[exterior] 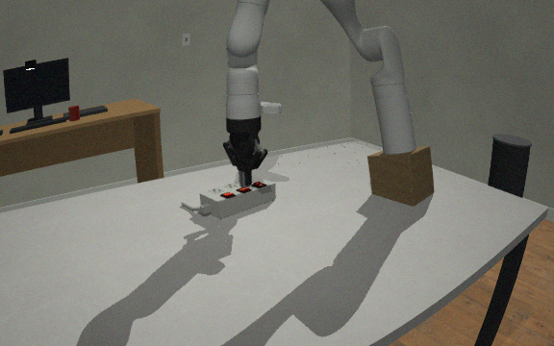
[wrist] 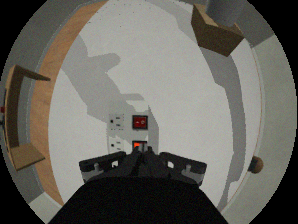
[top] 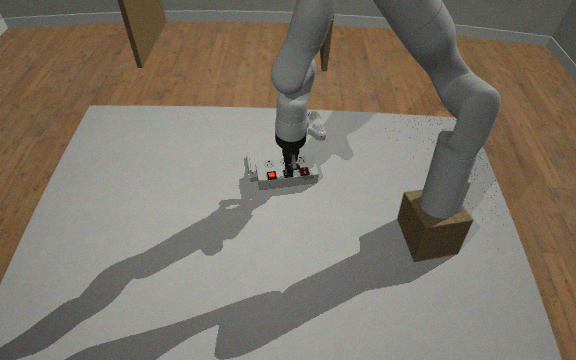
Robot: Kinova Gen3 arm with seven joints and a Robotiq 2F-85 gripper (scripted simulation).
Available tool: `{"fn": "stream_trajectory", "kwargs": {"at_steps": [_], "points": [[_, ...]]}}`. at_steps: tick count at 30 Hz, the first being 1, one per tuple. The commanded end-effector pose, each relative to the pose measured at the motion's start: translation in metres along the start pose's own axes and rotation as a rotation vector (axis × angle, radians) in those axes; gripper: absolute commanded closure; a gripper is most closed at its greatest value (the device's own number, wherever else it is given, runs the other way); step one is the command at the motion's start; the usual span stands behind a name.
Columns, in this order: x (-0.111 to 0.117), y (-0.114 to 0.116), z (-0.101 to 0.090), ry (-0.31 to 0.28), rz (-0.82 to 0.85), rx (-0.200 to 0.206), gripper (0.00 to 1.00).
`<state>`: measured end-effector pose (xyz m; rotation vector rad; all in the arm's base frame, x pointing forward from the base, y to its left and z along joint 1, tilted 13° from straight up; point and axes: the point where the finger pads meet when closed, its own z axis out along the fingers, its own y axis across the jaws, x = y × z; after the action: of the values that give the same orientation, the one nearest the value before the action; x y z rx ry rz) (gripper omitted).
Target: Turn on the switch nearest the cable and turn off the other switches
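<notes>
A white power strip [top: 268, 184] [exterior: 219, 206] [wrist: 133, 104] lies flat on the white table [top: 118, 215] [exterior: 56, 250], the right way up, with its cable stub [top: 251, 170] [exterior: 189, 207] at its left end. It has three red rocker switches in a row. The switch nearest the cable [top: 271, 175] [exterior: 228, 194] glows bright red. The farthest switch [top: 305, 171] [exterior: 259, 184] [wrist: 140, 123] looks duller red. My gripper [top: 288, 169] [exterior: 244, 182] [wrist: 143, 148] is shut, points straight down, and its fingertips rest at the middle switch [exterior: 243, 189] [wrist: 137, 143], partly hiding it.
The arm's brown base block [top: 433, 231] [exterior: 400, 176] stands on the table to the right of the strip. A wooden desk [exterior: 65, 132] with a monitor stands beyond the table, and a black cylinder [exterior: 510, 160] stands off its right edge.
</notes>
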<state>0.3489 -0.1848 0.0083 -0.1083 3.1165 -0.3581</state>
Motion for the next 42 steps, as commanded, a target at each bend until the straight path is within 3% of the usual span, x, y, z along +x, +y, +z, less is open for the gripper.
{"fn": "stream_trajectory", "kwargs": {"at_steps": [1,42], "points": [[-0.0005,-0.0001,-0.0004,-0.001,0.000,0.000,1.00],[-0.0005,-0.0001,0.0082,-0.001,0.000,0.000,1.00]]}}
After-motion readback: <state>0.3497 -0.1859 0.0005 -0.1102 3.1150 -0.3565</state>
